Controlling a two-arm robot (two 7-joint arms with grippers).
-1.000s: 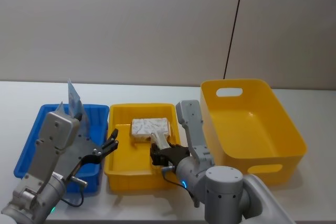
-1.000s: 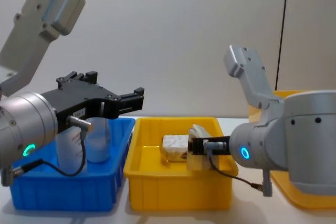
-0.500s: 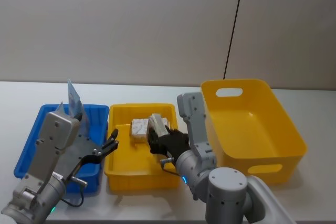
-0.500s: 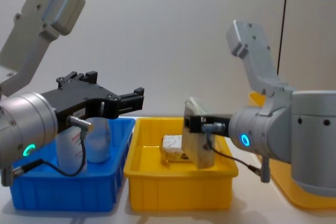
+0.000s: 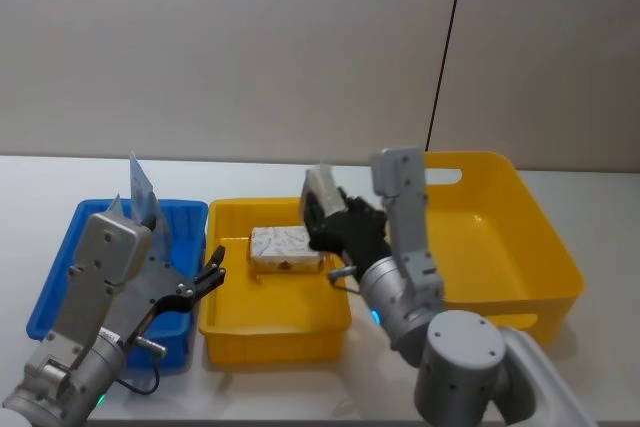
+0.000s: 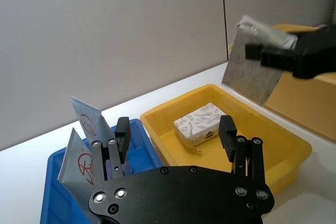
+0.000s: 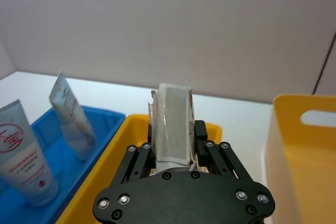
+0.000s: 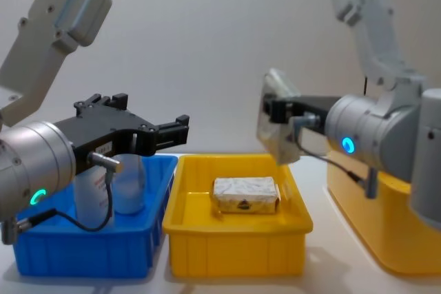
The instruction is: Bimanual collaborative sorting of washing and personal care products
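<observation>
Right end effector [image 5: 330,219] grips the small whitish pouch [image 5: 318,193] in the air, above the far right corner of the yellow tray [image 5: 272,339].
The wrapped bar [image 5: 285,247] lies in this tray. The pale-blue tubes [image 5: 141,189] stand in the blue tray [image 5: 58,279] at left. The left end effector [image 5: 212,278] hangs wide apart beside it.

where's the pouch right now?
Chest view: the pouch is clamped in the right gripper, in the air above the yellow tray's right side, higher than the wrapped bar, left of the yellow basket.
</observation>
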